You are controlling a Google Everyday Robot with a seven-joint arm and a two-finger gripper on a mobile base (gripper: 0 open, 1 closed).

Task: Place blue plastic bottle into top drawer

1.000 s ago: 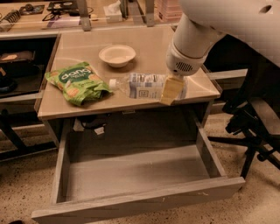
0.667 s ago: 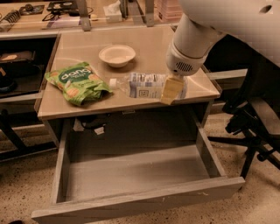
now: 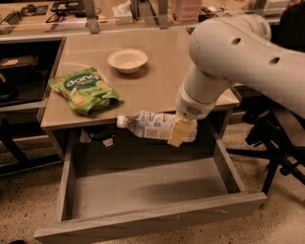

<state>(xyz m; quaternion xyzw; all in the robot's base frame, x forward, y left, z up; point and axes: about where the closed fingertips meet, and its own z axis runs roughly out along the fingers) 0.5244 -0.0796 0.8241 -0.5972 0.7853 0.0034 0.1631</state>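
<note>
The blue plastic bottle (image 3: pixel 151 125) lies sideways in the air, white cap to the left, just past the tabletop's front edge and above the open top drawer (image 3: pixel 147 190). My gripper (image 3: pixel 180 132) is shut on the bottle's right end; a yellowish finger (image 3: pixel 177 134) covers part of the label. The drawer is pulled far out, its plain grey inside bare, its front panel (image 3: pixel 152 220) nearest the camera. The white arm comes down from the upper right.
A green snack bag (image 3: pixel 84 89) lies at the tabletop's front left. A white bowl (image 3: pixel 127 60) sits mid-table. Shelving stands at the left, black chair legs (image 3: pixel 274 152) at the right. A counter with a tissue box (image 3: pixel 123 13) runs behind.
The bottle was in the air above the tabletop's front edge with the gripper at its right end. Now it is lowered and carried forward, out over the open drawer.
</note>
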